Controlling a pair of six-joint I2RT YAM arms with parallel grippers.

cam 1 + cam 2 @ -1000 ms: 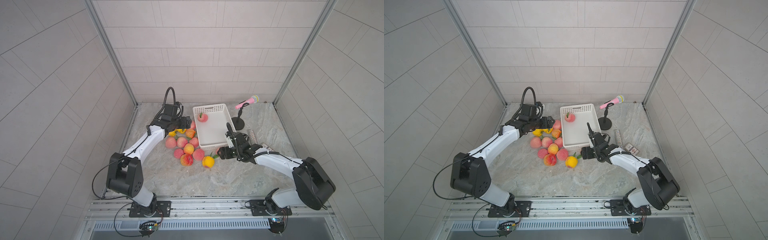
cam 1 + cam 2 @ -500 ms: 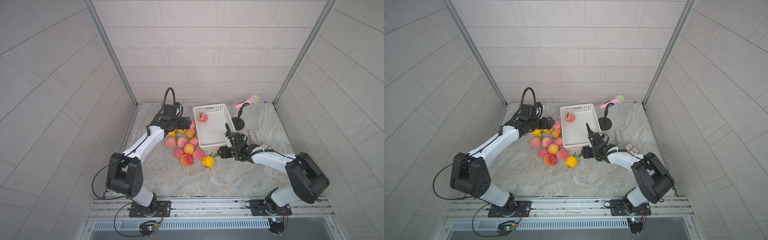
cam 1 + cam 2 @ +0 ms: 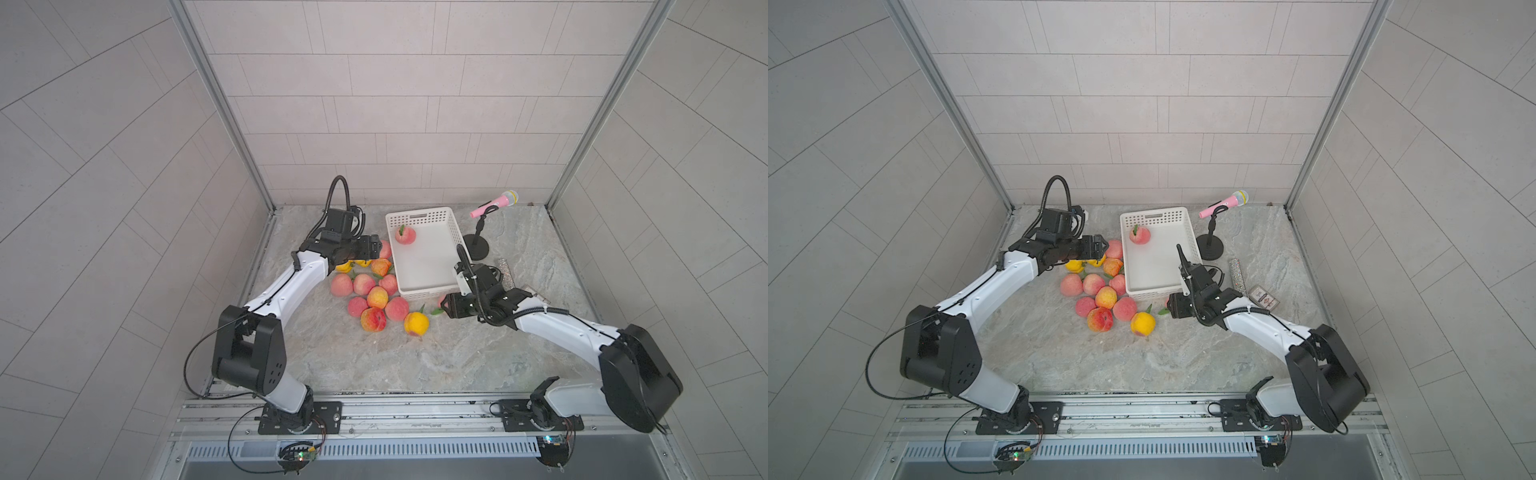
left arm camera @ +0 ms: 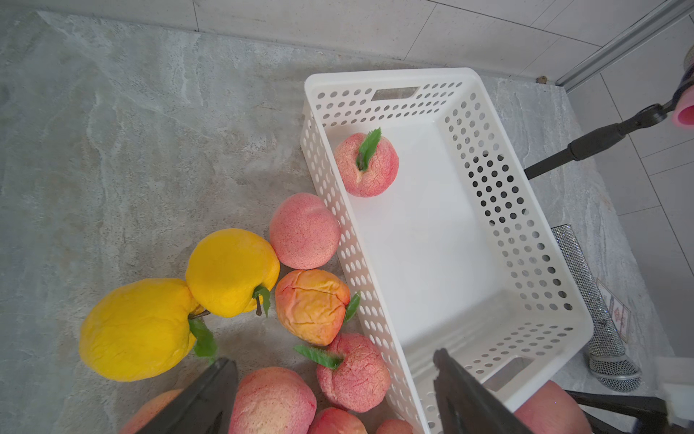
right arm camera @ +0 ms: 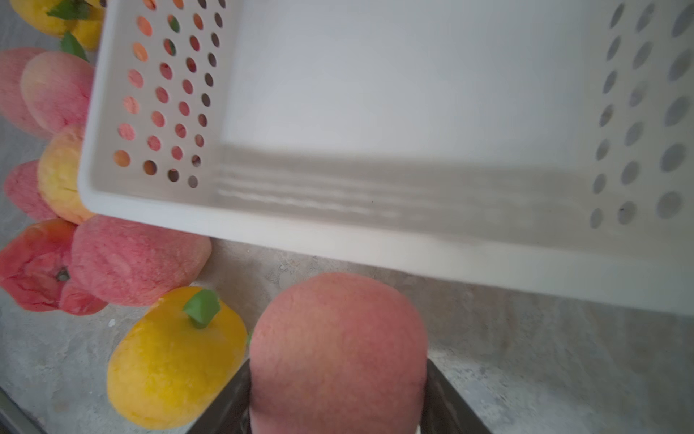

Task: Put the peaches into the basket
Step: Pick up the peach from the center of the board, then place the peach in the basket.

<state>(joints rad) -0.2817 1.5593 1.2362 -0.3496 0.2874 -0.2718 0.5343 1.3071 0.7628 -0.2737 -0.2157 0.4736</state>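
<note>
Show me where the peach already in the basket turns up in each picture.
In both top views: the peach lies at the far end of the basket.
Left wrist: above the middle, by a long wall.
Right wrist: not in it.
Landmark: the basket, in all views.

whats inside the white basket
One pink leafed peach sits near the slot-handle end of the basket; the remaining floor shows bare. The right arm covers a near corner in both top views.
</note>
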